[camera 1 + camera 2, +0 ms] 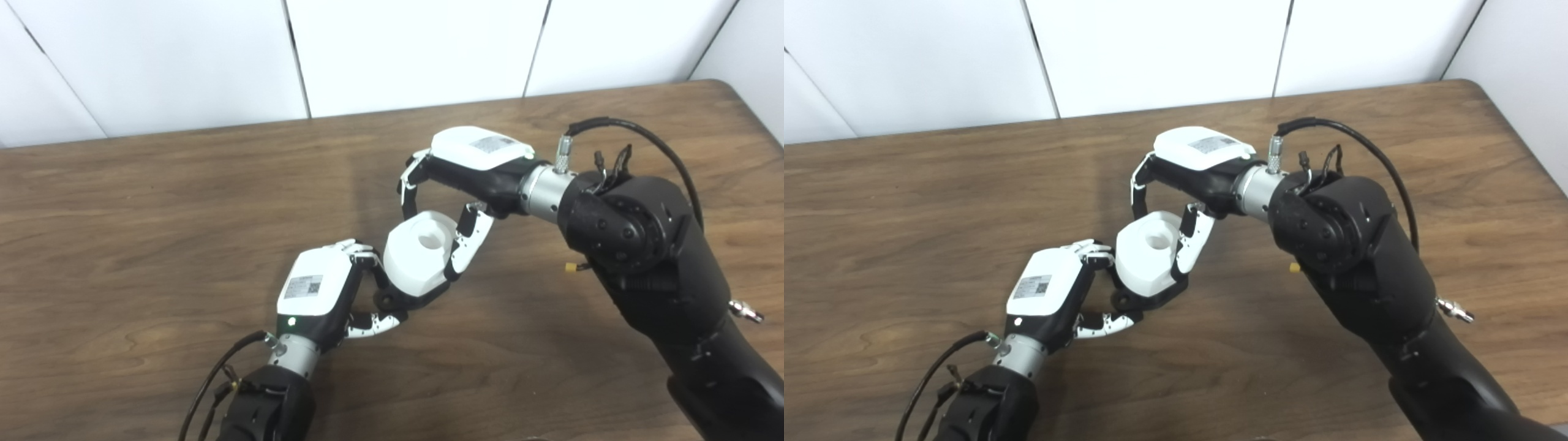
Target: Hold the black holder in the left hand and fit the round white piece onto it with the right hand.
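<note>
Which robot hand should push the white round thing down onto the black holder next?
The right robot hand, probably. Its fingers already wrap the round white piece from above, while the left robot hand is busy gripping the black holder underneath it.

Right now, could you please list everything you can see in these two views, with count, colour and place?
round white piece: one, white with a round recess on top, mid-table, sitting on the black holder, between the two hands.
black holder: one, black, under the white piece, mostly hidden; only its lower edge shows.
table: one, brown wood grain, fills the lower scene.
wall panels: white, with dark seams, behind the table's far edge.
left hand: one, white and black, near centre-left, closed on the holder.
right hand: one, white and black, centre-right, fingers around the white piece.
arms: two, black with cables, entering from the bottom edge.
</note>
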`<state>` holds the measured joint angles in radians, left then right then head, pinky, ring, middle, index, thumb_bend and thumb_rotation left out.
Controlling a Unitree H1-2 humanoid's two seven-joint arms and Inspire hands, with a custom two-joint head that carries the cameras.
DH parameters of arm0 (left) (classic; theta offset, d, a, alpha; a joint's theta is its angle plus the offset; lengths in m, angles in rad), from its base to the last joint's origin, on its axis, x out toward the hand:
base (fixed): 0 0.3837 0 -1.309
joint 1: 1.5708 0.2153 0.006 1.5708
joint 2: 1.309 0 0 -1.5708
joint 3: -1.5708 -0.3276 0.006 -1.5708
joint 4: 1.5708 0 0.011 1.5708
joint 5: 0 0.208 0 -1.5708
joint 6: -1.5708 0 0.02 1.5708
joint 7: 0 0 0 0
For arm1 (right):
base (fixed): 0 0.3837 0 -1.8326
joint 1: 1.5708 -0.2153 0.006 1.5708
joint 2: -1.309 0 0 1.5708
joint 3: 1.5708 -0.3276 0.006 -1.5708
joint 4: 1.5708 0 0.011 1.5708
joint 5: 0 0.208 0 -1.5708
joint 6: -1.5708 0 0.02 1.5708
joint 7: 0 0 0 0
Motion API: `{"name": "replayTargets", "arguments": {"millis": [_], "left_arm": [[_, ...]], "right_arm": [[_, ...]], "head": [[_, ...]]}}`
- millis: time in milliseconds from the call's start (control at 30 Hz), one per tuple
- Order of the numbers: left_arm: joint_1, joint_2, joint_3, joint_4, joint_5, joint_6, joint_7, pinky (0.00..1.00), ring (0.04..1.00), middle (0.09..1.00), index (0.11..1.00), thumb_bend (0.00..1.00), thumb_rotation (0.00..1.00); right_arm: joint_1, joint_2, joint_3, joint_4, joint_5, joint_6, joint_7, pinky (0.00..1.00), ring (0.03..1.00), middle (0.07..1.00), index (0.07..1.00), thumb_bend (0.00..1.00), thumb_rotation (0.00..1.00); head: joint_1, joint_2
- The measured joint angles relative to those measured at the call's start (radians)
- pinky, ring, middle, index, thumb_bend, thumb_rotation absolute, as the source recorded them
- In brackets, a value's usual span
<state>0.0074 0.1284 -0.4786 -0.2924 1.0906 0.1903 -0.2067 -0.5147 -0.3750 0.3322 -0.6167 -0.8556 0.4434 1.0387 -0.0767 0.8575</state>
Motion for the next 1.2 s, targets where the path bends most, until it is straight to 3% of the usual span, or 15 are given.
{"name": "replayTargets", "arguments": {"millis": [1200], "left_arm": [[-0.004,-0.015,-0.006,0.0,0.012,0.015,-0.015,0.82,0.86,0.777,0.489,0.51,0.05]], "right_arm": [[0.037,0.002,0.042,0.031,-0.013,-0.041,-0.031,0.79,0.909,0.801,0.482,0.53,0.14]], "head": [[0.002,0.018]]}}
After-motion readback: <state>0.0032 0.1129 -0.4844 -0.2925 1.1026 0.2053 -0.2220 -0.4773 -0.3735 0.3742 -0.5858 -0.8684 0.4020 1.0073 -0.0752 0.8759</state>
